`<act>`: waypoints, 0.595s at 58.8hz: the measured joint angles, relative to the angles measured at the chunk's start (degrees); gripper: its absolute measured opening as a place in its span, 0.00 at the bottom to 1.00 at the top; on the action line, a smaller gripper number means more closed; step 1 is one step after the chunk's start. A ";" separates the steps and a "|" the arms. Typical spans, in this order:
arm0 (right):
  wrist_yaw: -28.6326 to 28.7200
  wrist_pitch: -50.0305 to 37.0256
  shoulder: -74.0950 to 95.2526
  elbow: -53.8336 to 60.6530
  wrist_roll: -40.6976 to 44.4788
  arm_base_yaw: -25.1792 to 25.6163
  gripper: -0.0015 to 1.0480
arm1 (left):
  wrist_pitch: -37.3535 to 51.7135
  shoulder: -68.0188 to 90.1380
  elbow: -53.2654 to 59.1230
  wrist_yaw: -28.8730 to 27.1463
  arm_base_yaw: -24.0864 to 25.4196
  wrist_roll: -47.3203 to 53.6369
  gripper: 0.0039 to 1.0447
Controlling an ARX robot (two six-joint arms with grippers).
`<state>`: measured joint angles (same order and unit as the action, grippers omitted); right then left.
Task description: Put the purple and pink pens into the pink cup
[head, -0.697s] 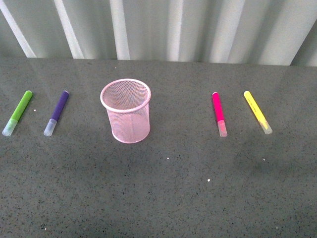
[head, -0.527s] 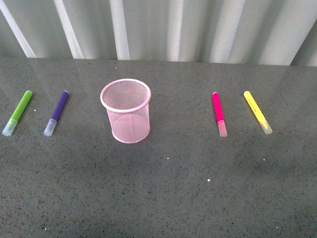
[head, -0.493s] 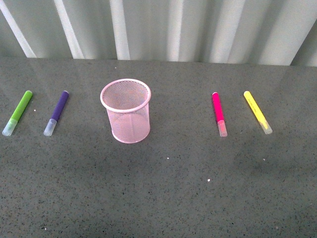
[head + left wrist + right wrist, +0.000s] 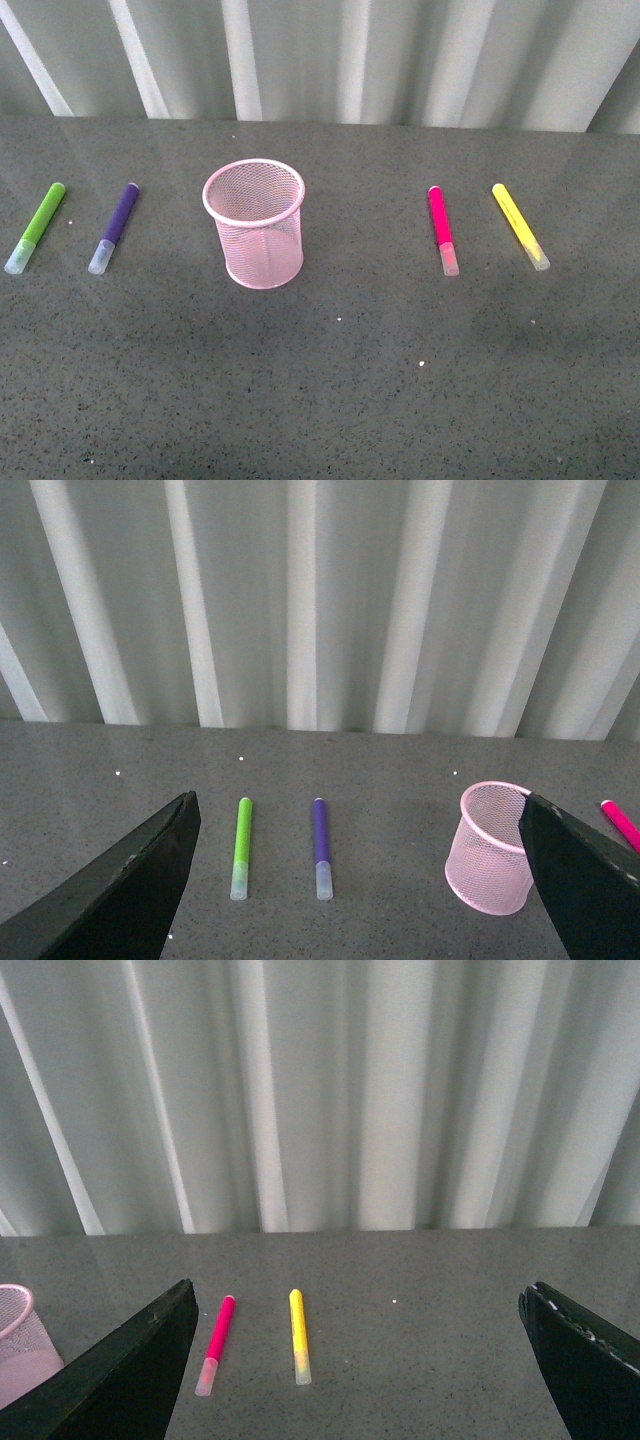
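On the grey bench (image 4: 340, 380), furthest left, lies a lime-green marker (image 4: 36, 226), with the purple pen (image 4: 115, 226) near it. Both lie flat with their clear caps toward the robot. The pink cup (image 4: 262, 250) stands upright and empty, left of centre and well apart from both pens. Further right lie the pink pen (image 4: 441, 228) and then a yellow marker (image 4: 519, 225).

The left pincer (image 4: 357, 797) hangs wide open and empty, facing the purple pen. The right pincer (image 4: 357, 1286) also gapes empty, facing the pink and yellow pair.

Neither pen is in the cup yet. Each arm would best take its near pen crosswise at mid-barrel, steer clear of the wrong-coloured neighbour, then tip the pen upright over the rim.
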<state>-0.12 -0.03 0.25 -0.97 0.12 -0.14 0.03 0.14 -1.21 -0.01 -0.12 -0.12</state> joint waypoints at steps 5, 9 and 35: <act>0.00 0.00 0.00 0.00 0.00 0.00 0.93 | 0.00 0.00 0.00 -0.02 0.00 0.02 0.94; 0.00 0.00 0.00 0.00 0.00 0.00 0.93 | 0.00 0.00 0.00 0.00 0.00 0.00 0.94; 0.00 0.00 0.00 0.00 0.00 0.00 0.93 | 0.00 0.00 0.00 0.00 0.00 0.02 0.94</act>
<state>-0.12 -0.03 0.25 -0.97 0.12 -0.14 0.03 0.14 -1.21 -0.01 -0.12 -0.10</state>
